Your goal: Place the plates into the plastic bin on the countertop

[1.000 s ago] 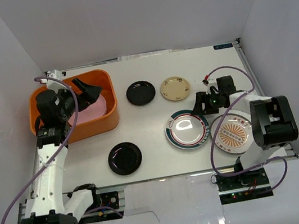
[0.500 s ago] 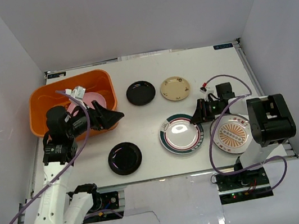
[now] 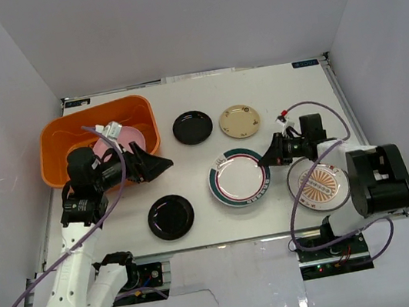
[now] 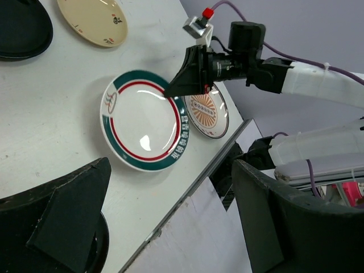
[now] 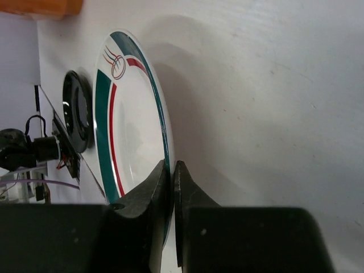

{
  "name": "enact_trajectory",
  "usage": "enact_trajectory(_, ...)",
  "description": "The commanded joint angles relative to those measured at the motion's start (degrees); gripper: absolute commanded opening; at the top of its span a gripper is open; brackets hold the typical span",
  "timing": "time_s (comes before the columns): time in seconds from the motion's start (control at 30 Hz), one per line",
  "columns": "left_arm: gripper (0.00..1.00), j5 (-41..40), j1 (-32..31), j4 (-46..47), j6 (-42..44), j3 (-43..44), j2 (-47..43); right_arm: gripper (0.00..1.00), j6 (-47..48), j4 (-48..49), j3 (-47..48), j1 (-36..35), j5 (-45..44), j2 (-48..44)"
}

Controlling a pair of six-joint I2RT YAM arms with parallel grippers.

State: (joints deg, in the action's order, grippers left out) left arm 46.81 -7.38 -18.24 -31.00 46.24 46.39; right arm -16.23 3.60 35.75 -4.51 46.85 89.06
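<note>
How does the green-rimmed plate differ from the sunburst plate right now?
The green-rimmed plate has green and red rings around a plain white middle; the sunburst plate has orange rays in its middle. The right end effector pinches the green-rimmed plate's rim; nothing holds the sunburst plate. Both are round and white.

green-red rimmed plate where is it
Top view: the round white plate with green-red rim is right of centre, lifted just above the white countertop, left of the white sunburst plate, its edge pinched by the right gripper.
</note>
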Motion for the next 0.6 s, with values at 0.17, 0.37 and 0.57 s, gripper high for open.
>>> enact_trajectory(0.17,0.96,-5.66,-5.71,-0.04,-2.13,-2.38,1.77,0.08,-8.9,5.63,-0.94,-0.85,3.42,-16.1)
enact_trajectory(0.37,0.95,-18.93,-19.05,0.57,-1.69,-1.94,8.62,0.08,-14.61,11.68,-1.55,-3.22,5.35,-20.14)
enact_trajectory(0.57,0.85,-25.18,-21.71,6.8,-1.87,-4.14,16.27,0.08,-15.93,13.01,-1.12,-5.85,6.94,-21.9)
